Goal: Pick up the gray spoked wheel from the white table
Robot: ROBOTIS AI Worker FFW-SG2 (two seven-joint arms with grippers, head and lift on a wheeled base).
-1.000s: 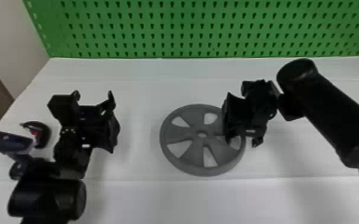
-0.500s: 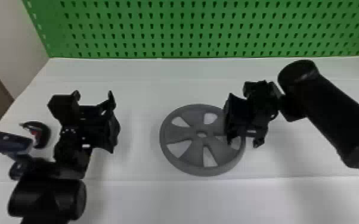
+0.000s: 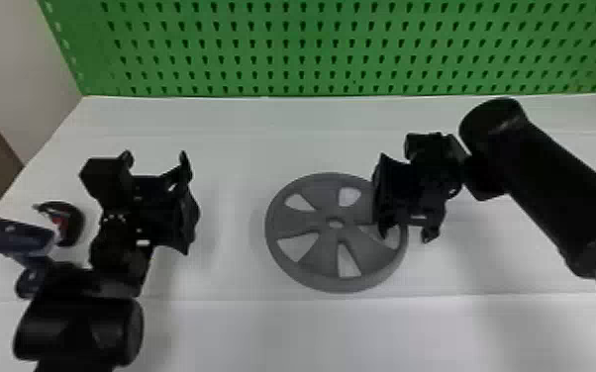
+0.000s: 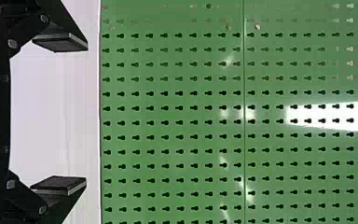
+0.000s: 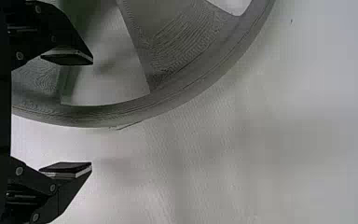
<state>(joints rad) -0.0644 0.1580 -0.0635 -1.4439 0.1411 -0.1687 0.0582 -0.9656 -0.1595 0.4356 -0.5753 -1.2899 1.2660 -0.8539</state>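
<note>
My right gripper (image 3: 407, 236) is over the right rim of the gray spoked wheel (image 3: 312, 247), which lies flat on the white table (image 3: 232, 277). In the right wrist view the right gripper (image 5: 70, 112) is open, one finger over a gap between the spokes and the other outside the rim of the wheel (image 5: 205, 72). Left of the wheel and apart from it, my left gripper (image 3: 156, 163) is parked. The left wrist view has the left gripper (image 4: 60, 114) open with nothing between its fingers.
A green pegboard (image 3: 312, 49) stands along the table's back edge. A dark object with a red part (image 3: 67, 225) is at the far left, beside the left arm. The right arm (image 3: 559, 188) comes in from the right edge.
The right gripper has shifted very slightly to the right over the wheel's rim. The left arm and the wheel have kept their places.
</note>
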